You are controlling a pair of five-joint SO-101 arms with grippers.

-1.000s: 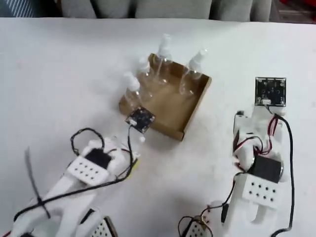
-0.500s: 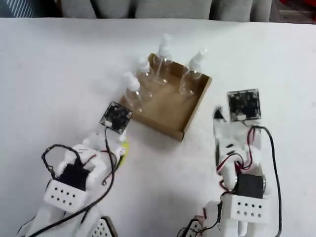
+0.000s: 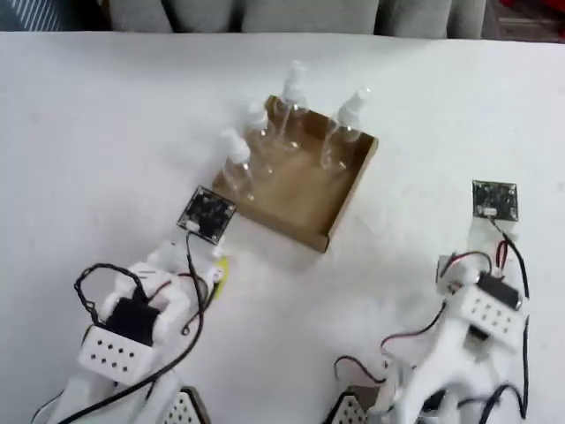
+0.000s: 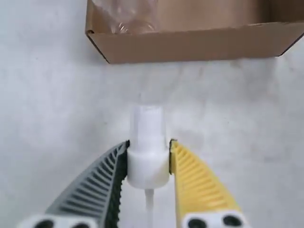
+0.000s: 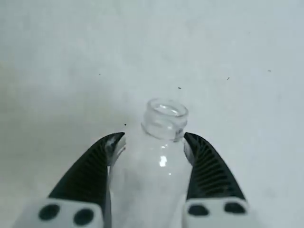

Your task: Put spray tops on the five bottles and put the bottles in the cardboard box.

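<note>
— Spray top [image 4: 148, 152] on the left side: who has it?
— The left gripper [image 4: 148, 145]. Its wrist view has the grey and yellow fingers pinching the white collar from both sides, over the bare table [image 3: 106, 115] toward the near-left corner. From above, that arm's circuit board [image 3: 207, 215] covers the grip.
— And the cardboard box [image 3: 274, 225]?
— Mid-table, just beyond that gripper and turned at an angle to the table edges. The high view counts four clear bottles standing along its left side and in its far right corner, each capped: [image 3: 237, 163], [image 3: 259, 132], [image 3: 291, 97], [image 3: 347, 124]. The left wrist view gives the near wall [image 4: 199, 45] and one bottle's base [image 4: 126, 19] behind it.
— The fifth bottle [image 5: 156, 166]?
— In the right gripper [image 5: 154, 137], at the right side of the table. The right wrist view has the black fingers closed against both sides of its shoulder, neck open, no top on it. I cannot tell whether it touches the table.
</note>
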